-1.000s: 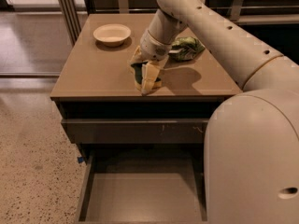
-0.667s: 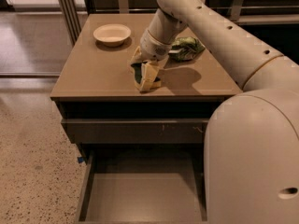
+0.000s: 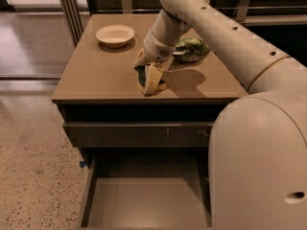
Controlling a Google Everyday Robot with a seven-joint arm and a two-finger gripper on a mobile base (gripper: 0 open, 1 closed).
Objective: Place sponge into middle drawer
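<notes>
In the camera view, the gripper (image 3: 149, 76) is lowered onto the bench (image 3: 96, 78) near the middle of its front edge. It is closed on the sponge (image 3: 140, 74), which is pinched between its fingers, apparently so it can be lifted. The sponge is still resting on the benchtop. The middle drawer (image 3: 148, 205) is pulled out below the front edge, ready to receive it. A bowl (image 3: 115, 34) is set toward the back left corner, and a snack bag (image 3: 192, 49) lies just behind the gripper. Compared with a second ago, the fingers have closed on the sponge.
</notes>
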